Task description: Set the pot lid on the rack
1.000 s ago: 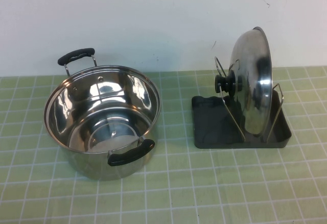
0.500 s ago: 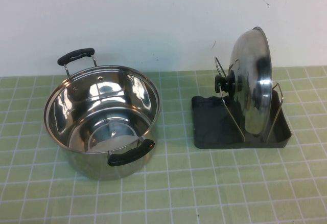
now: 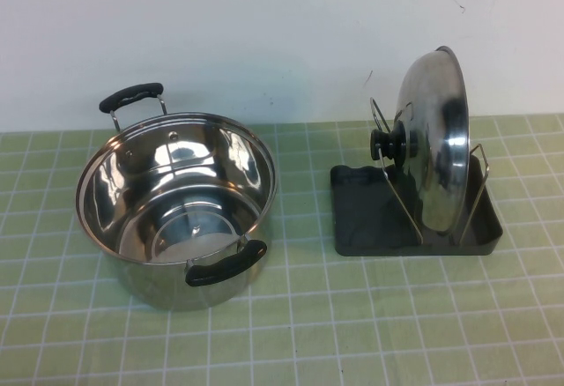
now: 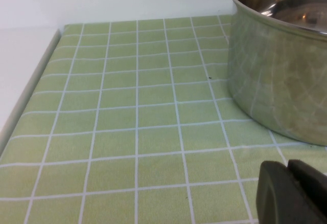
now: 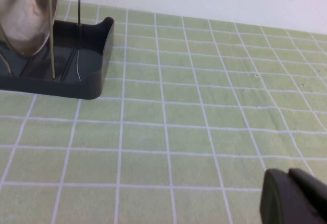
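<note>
Lid and rack are already together: the pot lid (image 3: 436, 144) stands on edge between the silver wire loops of the rack (image 3: 361, 223), its black knob (image 3: 385, 146) facing the counter's left side, toward the open steel pot (image 3: 176, 205). The rack sits near the right end of the counter's back edge, close to the white wall; the pot sits well apart from it, toward the left end of the same edge. Judged from how things lie, the task looks finished.

Neither arm shows in the high view. The left gripper (image 4: 294, 193) is only a dark fingertip at the corner of its wrist view, low over the green checked mat beside the pot's wall; the right gripper (image 5: 294, 196) shows the same way, low over the mat near the rack's corner (image 5: 99, 55). Both are closed, and nothing is seen held by either.

The lid looks stiff, fairly heavy for its size, and slick on its polished dome, so the knob is probably the only sure hold. Standing this upright it likely rocks easily; a nudge on its rim could roll it out of the loops.
</note>
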